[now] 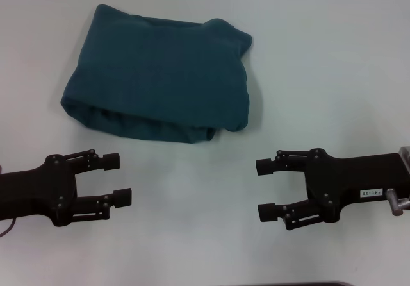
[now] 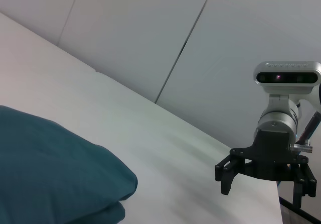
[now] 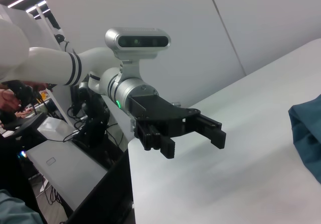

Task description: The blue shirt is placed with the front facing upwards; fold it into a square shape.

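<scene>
1. You've got a white worktop (image 1: pixel 333 74), pale wall panels behind.
2. The blue shirt (image 1: pixel 160 81) lies folded, roughly square, on the far left-centre.
3. Your left pincer (image 1: pixel 118 179) and right pincer (image 1: pixel 266 188) hover near-side, both spread open, empty, facing each other.

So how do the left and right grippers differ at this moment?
The left gripper sits near the table's left edge, below the blue shirt's front hem; the right gripper sits on the right, clear of the shirt's side. The right gripper carries a white label; none shows on the left gripper. Both are open, empty, pointing inward at each other, neither touching the folded shirt.
</scene>
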Robot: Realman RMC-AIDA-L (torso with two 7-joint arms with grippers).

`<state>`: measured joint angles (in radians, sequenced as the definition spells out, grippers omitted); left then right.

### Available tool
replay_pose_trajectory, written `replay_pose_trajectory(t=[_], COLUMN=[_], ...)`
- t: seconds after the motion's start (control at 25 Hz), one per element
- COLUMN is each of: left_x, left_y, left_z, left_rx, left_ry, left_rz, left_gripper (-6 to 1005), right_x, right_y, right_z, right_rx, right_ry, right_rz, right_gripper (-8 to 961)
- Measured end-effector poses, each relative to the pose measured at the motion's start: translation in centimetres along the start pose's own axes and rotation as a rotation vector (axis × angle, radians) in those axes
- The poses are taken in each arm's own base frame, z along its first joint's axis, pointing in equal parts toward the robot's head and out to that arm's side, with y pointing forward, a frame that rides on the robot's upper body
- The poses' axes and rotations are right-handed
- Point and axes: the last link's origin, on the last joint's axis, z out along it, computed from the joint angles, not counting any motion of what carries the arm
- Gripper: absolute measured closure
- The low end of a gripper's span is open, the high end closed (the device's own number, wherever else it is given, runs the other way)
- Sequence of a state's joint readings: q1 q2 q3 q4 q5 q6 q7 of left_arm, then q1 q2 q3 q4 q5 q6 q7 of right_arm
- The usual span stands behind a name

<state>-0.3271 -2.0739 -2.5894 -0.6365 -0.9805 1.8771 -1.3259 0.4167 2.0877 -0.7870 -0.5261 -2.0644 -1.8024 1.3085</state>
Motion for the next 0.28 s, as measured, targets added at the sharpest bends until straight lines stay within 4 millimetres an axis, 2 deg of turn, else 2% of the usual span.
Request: replay_pose_trajectory(t=[0.28], left_x=[0.05], left_y=[-0.01], left_z=[-0.02], left_rx=[0.002], left_ry=[0.005], left_rz=[0.001], left_gripper=[175], right_x=[-0.16], right_y=[-0.08], right_z=[0.07], right_rx=[-0.003], right_ry=[0.001], right_rz=[-0.005], right_gripper=[13])
